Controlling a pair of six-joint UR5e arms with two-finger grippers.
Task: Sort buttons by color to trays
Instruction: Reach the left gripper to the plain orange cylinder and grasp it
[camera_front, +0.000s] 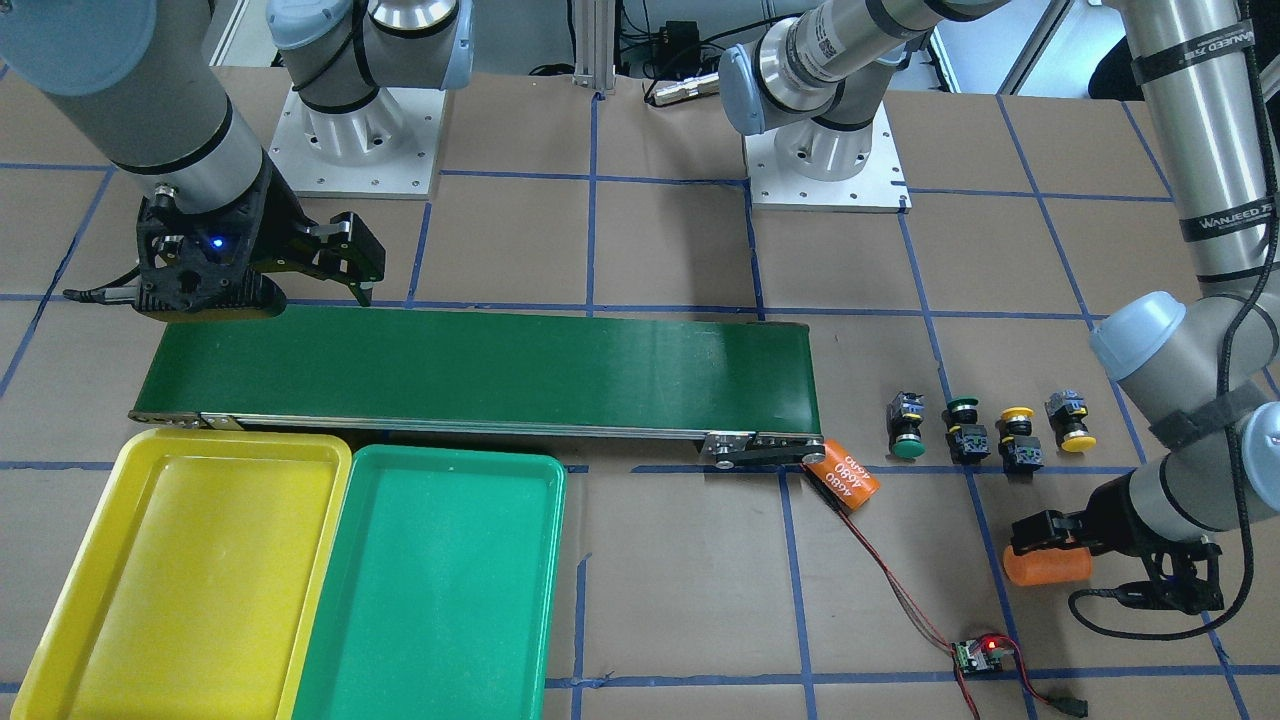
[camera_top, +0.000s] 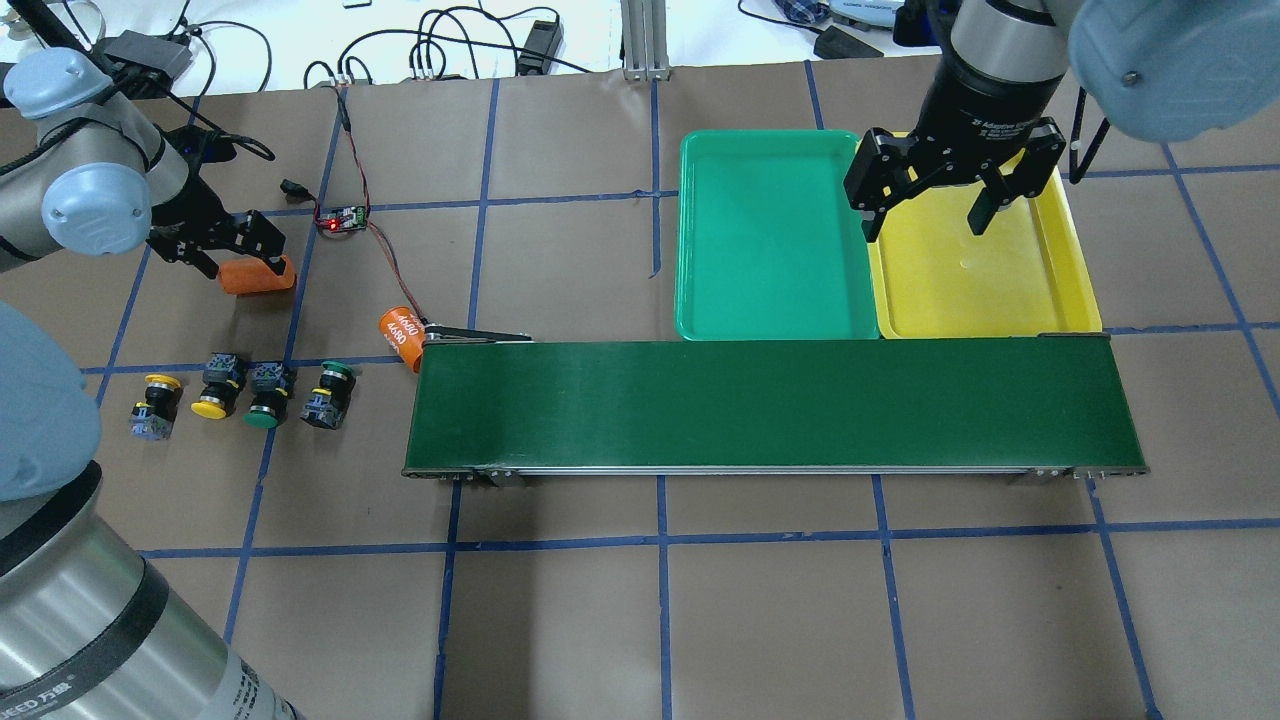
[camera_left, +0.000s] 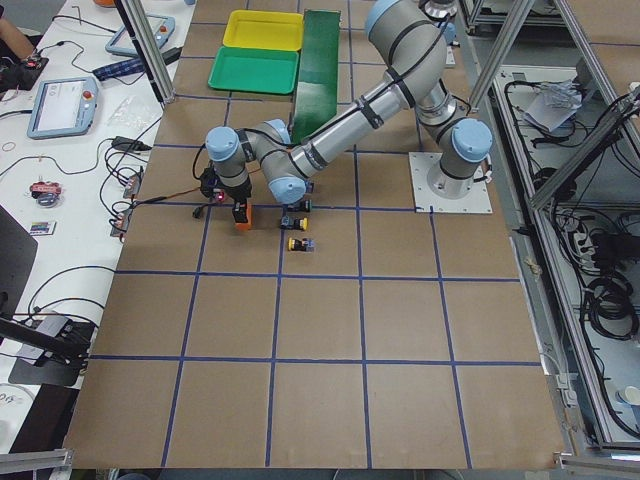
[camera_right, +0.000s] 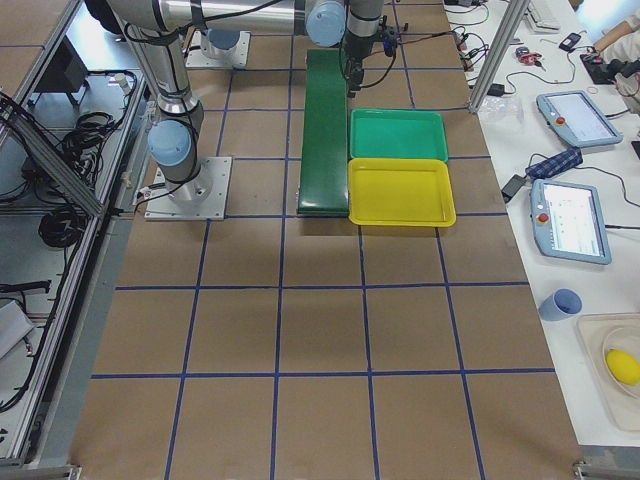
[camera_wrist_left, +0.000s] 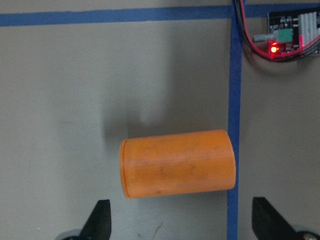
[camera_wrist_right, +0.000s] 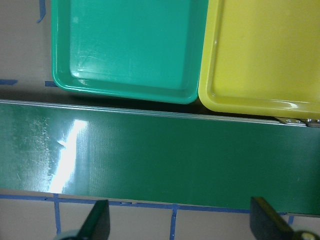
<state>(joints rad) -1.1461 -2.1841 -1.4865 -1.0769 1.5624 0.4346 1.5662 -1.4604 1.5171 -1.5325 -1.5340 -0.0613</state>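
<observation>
Four buttons lie in a row on the table at the robot's left: two yellow-capped and two green-capped. In the front-facing view they show as green, green, yellow and yellow. My left gripper is open over a plain orange cylinder, beyond the buttons, its fingertips wide of the cylinder's ends. My right gripper is open and empty, above the border between the green tray and the yellow tray.
A long dark-green conveyor belt runs alongside the trays, with the buttons beyond its end. An orange cylinder marked 4680 lies at the belt's left end. A small controller board with a red light and wires lies near the left gripper.
</observation>
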